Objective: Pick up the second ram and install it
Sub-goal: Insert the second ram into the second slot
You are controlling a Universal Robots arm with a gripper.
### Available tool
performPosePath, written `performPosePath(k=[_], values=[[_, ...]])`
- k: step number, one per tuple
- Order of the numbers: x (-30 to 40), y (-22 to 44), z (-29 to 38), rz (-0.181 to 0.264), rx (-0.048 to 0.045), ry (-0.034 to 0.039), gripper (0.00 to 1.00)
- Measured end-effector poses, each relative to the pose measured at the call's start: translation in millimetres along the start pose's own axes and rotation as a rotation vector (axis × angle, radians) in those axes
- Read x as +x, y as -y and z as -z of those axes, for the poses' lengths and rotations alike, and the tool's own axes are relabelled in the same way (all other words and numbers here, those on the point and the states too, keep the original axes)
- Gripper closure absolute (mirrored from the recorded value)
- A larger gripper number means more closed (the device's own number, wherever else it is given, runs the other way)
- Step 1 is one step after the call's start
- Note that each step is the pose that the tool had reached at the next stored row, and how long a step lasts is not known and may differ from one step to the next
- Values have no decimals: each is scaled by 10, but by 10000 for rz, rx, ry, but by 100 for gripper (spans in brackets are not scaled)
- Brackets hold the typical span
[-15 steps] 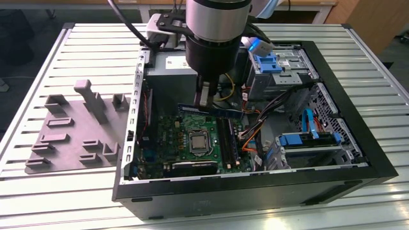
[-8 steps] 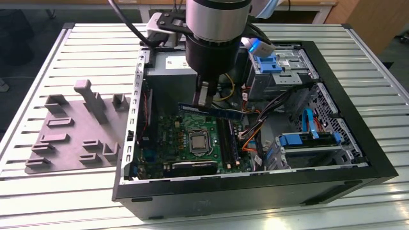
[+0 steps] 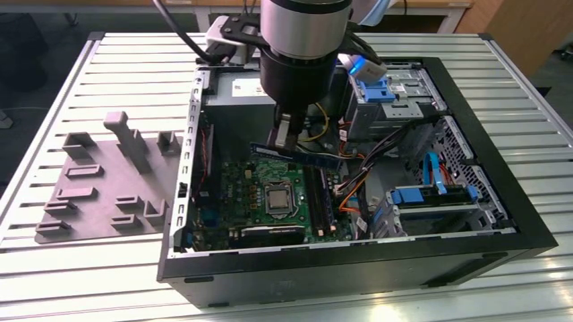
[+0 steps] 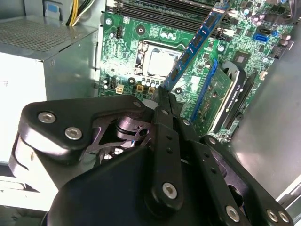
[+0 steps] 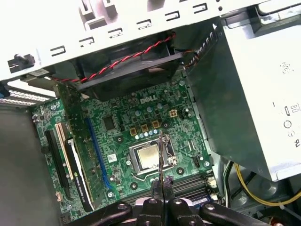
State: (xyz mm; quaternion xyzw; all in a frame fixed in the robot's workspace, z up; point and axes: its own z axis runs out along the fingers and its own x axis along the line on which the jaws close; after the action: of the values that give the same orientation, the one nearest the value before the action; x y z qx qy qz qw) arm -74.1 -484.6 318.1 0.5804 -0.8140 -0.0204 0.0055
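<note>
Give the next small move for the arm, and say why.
Probably turn the wrist: the gripper holds the second ram in the air above the motherboard, lying across the memory slots rather than along them, so it likely needs lining up before going down.

Brushed silver cylindrical wrist housing (image 3: 304, 27); matte black cylinder (image 3: 296, 80) at its 6 o'clock. Black cables (image 3: 176, 30) at 10 o'clock, beside grey-white bracket (image 3: 224, 30). Black linkage-plate gripper (image 4: 164, 90): rounded arms, silver socket-head screws (image 4: 73, 133), thin dark fingers (image 4: 169, 104).
</note>
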Motion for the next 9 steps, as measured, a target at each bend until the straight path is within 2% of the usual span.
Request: performPosePath(k=[9], values=[[0,0,-1,-601,9,24,88]])
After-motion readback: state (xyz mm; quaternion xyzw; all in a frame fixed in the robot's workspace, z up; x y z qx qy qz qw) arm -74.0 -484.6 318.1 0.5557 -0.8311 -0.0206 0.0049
